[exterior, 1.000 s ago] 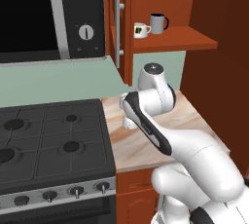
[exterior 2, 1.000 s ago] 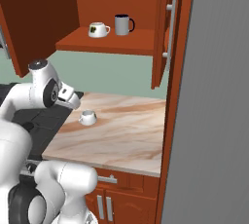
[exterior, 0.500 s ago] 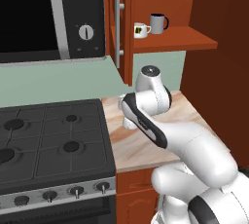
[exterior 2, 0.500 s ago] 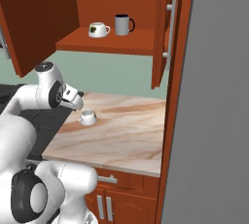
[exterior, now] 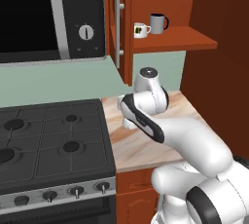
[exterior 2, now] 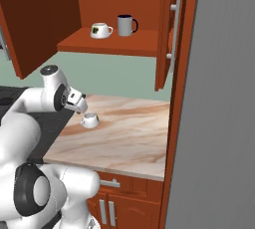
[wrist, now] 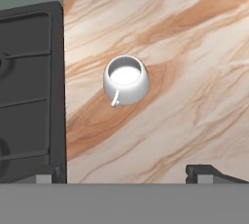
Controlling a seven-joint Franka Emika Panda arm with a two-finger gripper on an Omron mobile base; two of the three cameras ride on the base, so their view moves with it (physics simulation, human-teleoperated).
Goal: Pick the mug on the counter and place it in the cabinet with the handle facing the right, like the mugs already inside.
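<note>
Pincer (exterior 2: 81,104): jaws spread wide, nothing between them; hangs above the counter, pointing down at it. In the hand view the two dark fingertips (wrist: 206,173) stand far apart at the bottom edge.
Mug (wrist: 126,79): squat, white, upright on the counter, just below and ahead of the pincer, not touched by it. In the right base view it sits just beside the pincer's tip (exterior 2: 90,120); in the left base view only a sliver of it peeps out beside the arm.
Handle (wrist: 115,100): small white loop; in the hand view it points from the mug's body towards the pincer's side of the picture.
Counter (exterior 2: 130,138): beige-pink marble with brown veins, directly under the pincer.
Stove (exterior: 46,140): black, adjoining the counter, to the pincer's left in the hand view.
Cabinet (exterior 2: 112,45): reddish-brown, door open, well above and beyond the pincer.
White mug on shelf (exterior 2: 100,30): dark-and-yellow emblem, high above the pincer.
Grey mug (exterior 2: 126,25): taller, just beside the white one, handle to the right.
Microwave (exterior: 53,16): black, above the stove.
</note>
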